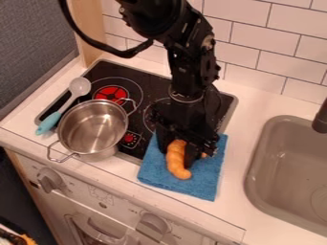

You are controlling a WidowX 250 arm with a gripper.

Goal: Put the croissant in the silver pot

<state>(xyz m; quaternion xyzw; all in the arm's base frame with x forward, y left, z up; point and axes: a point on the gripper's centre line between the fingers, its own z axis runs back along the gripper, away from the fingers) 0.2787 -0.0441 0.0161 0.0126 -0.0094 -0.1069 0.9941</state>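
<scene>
By the stove's point(115, 68) front-right corner | croissant point(175, 161) on cloth point(203, 185), at your gripper point(176, 156) | jaws: can't tell if apart or clamped | risk: its curve may twist from an off-centre grip, missing the pot point(105, 152)

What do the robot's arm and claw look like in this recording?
The arm is black all over, built from chunky, angular segments with small knobbly parts along its right edge in the picture. A thick black cable loops out from its upper part, and a thin, paler ring circles it lower down. The claw is black too, bulky and irregular in outline.
</scene>
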